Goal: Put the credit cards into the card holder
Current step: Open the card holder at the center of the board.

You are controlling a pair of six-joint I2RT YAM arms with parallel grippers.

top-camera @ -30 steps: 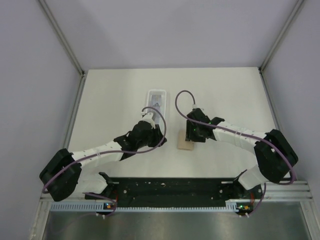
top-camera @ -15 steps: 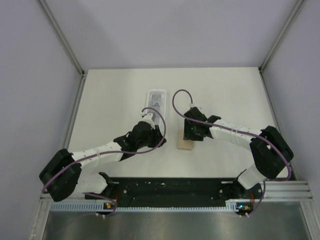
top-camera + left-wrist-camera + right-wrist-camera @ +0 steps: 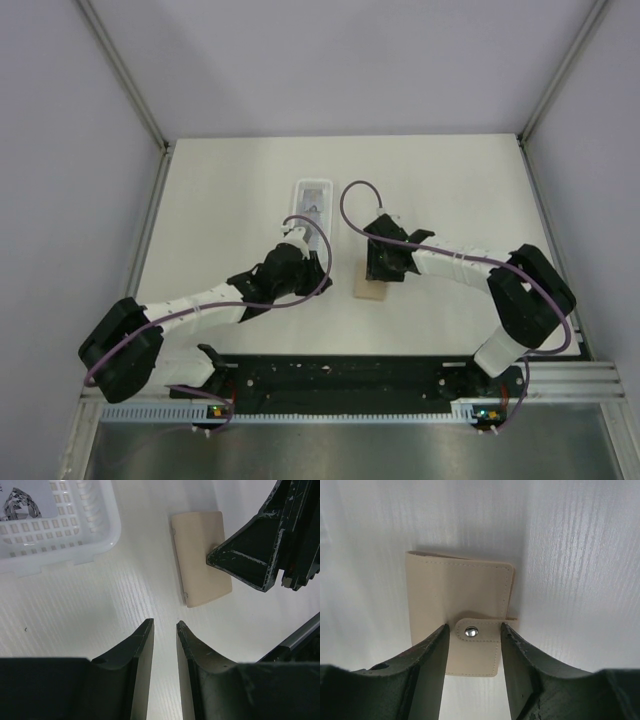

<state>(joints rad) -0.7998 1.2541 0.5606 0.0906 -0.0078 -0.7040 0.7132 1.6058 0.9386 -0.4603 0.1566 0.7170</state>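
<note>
Right wrist view gives the plainest account: the small tan, leather-like card holder (image 3: 455, 595) lies folded shut on the white table (image 3: 570, 580), filling the middle of the frame. Its closing tab (image 3: 477, 640) is fastened by a tiny metal snap (image 3: 471, 631). The right gripper (image 3: 475, 629) hangs over it with its dark fingers moderately apart, one on each side of the tab, clamped on nothing. The step in hand looks like opening the holder; the next move likely calls for nipping the tab's free end and peeling it up off the snap, while something keeps the light wallet from lifting with it. The left wrist view adds what that one hides: the left gripper (image 3: 165, 625), at the bottom of the frame, has only a narrow slit between its fingers and is empty. It is poised above bare table near the holder, and one right finger's tip meets the holder's top face. In its upper left is a corner of the long clear plastic tray (image 3: 75, 545). The top external view also shows a pale patch with dark marks inside that tray, probably the credit cards (image 3: 314, 208), left of centre, though too small to count.
</note>
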